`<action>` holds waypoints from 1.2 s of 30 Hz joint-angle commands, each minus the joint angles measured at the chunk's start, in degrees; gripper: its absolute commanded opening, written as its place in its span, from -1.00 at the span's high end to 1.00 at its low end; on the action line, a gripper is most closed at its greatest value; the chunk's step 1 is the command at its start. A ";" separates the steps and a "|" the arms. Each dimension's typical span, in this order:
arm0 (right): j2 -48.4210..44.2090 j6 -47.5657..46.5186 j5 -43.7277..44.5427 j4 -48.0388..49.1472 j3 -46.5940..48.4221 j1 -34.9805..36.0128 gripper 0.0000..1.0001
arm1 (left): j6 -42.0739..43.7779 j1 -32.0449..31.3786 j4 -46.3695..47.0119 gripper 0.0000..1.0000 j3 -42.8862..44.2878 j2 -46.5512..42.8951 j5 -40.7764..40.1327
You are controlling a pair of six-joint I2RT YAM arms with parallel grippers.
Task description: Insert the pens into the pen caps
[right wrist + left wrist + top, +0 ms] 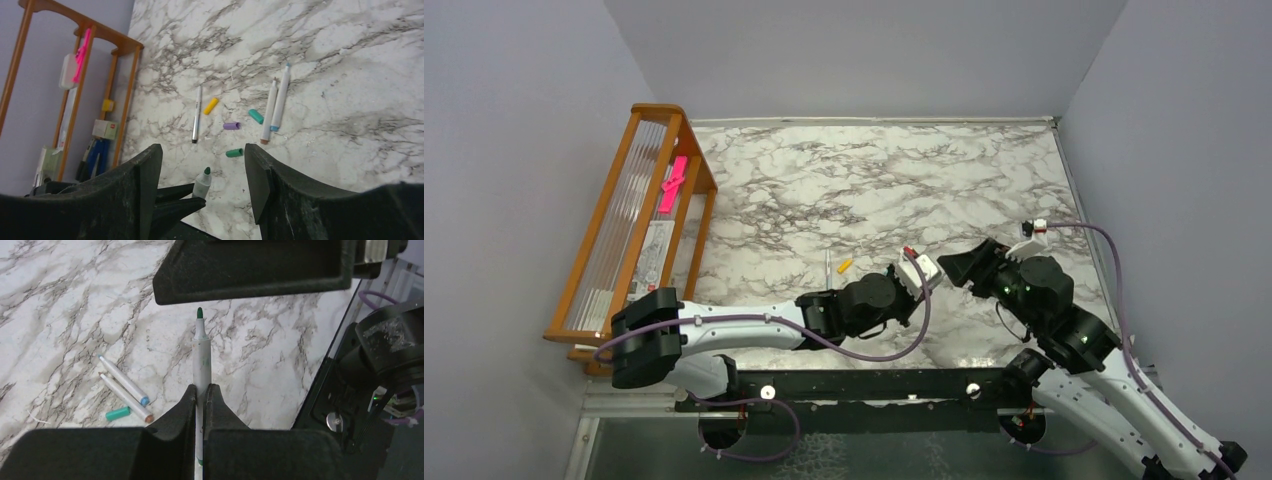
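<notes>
The left gripper [201, 390] is clenched on the green pen [201, 352], low on the barrel, so that the bare green tip stands free and points toward the right gripper [202, 150]; I judge that the pen is held out this way for the right gripper to take. The right gripper is spread wide and carries nothing, and the tip shows between its fingers [147, 185]; so a cap has yet to be picked up, probably the green cap [234, 152] (the colour seems to match). Both grippers meet above the desk [824, 170], a little right of its middle. The other caps lie apart, near the middle of the desk: purple cap [231, 125], teal cap [256, 116], yellow cap [211, 105]; two pens [270, 107] lie side by side just beside the teal cap, and a thin pen [197, 114] lies beside the yellow one. The barrels are smooth, round, white-grey plastic, so they may turn in a grip; the caps are short and stubby and could roll on the glossy marbled top. A wooden rack [657, 110] stands along the left edge.
</notes>
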 commanded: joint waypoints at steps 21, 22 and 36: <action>4.51 -2.34 -9.56 9.58 -1.46 0.27 0.08 | -8.79 0.28 7.35 1.00 3.99 1.55 -6.11; 4.51 -2.32 -9.71 9.73 -1.57 0.26 0.12 | -8.83 0.29 7.35 1.00 4.14 1.58 -6.22; 2.95 -4.70 -10.75 10.18 -1.99 0.26 0.99 | -6.03 1.42 6.64 0.42 3.93 0.02 -2.04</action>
